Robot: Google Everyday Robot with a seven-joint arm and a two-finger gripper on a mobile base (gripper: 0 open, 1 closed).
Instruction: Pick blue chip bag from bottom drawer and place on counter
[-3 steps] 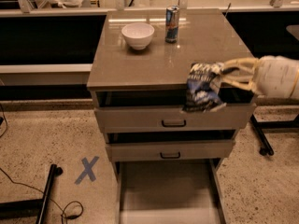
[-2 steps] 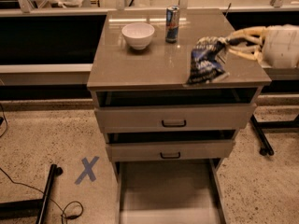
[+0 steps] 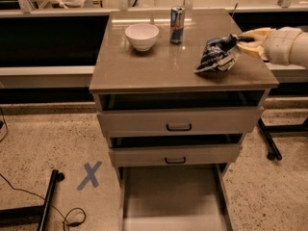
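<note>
The blue chip bag (image 3: 217,55) is crinkled dark blue foil with white patches. It hangs tilted over the right side of the counter (image 3: 159,64), its lower edge at or just above the surface. My gripper (image 3: 239,40) comes in from the right edge and is shut on the bag's upper right corner. The bottom drawer (image 3: 173,196) is pulled out at the foot of the cabinet, and its flat floor shows nothing in it.
A white bowl (image 3: 141,36) and a slim blue-silver can (image 3: 177,18) stand at the back of the counter. The two upper drawers (image 3: 179,121) with black handles are slightly open. A blue tape X (image 3: 90,174) marks the floor at the left, near a black stand leg and cable.
My gripper has carried the bag up from in front of the top drawer, over the counter's right side, and lowered it toward the surface.
</note>
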